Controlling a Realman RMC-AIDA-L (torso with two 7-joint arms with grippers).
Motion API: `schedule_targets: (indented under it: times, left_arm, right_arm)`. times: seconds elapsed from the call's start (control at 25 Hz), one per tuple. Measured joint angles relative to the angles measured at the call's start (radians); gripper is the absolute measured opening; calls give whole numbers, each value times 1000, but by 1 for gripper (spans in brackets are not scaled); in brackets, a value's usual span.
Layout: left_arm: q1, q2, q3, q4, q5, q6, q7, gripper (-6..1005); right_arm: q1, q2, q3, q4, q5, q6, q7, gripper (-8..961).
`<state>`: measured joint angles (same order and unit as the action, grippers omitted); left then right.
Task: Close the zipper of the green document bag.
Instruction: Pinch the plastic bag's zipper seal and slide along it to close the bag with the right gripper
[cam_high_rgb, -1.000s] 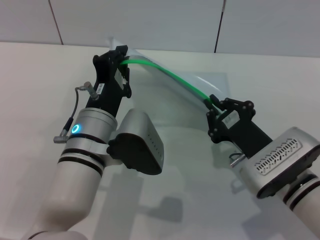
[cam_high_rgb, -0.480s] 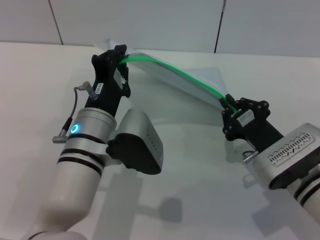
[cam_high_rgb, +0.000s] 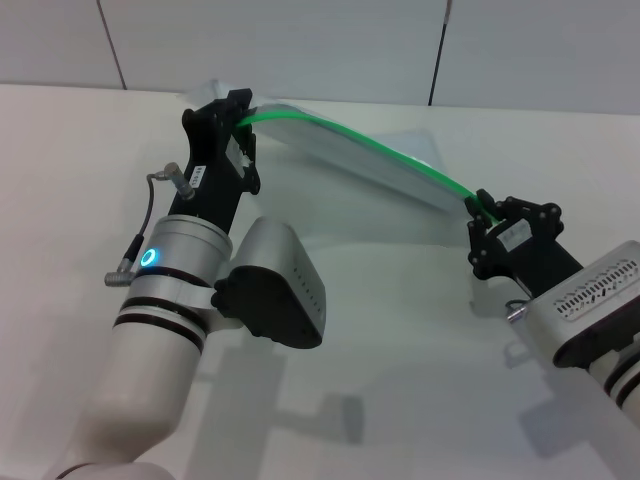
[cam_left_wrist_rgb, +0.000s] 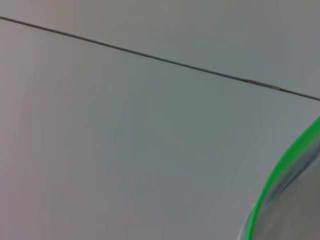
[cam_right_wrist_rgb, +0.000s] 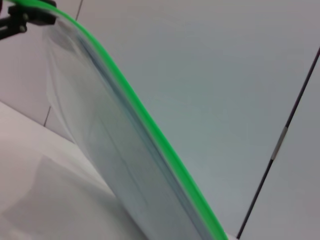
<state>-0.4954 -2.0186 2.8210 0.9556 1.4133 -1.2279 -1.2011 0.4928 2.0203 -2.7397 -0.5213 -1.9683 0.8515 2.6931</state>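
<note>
Above a white table (cam_high_rgb: 400, 330) backed by pale wall panels (cam_high_rgb: 300, 45), the translucent green document bag (cam_high_rgb: 340, 150) hangs stretched, its bright green zipper (cam_high_rgb: 360, 140) uppermost, the left gripper (cam_high_rgb: 238, 112) clamping 1 end, the right gripper (cam_high_rgb: 487, 212) pinching the other

The green document bag (cam_right_wrist_rgb: 115, 150) hangs raised above the white worktop (cam_right_wrist_rgb: 35, 200), its bright green zipper (cam_right_wrist_rgb: 150, 125) running taut along its upper edge to a black hand (cam_right_wrist_rgb: 27, 17) far off.

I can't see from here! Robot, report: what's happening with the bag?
Left tool grips one zipper end, right tool the other. Bag lifted off table. Nothing blocking.
</note>
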Motion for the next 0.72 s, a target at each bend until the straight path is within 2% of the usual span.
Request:
schedule_targets:
  times: [0.72]
  left_arm:
    - [0,0,0,0,-3,0,1,55]
  right_arm:
    - [10,1,0,37,37,-31,10,80]
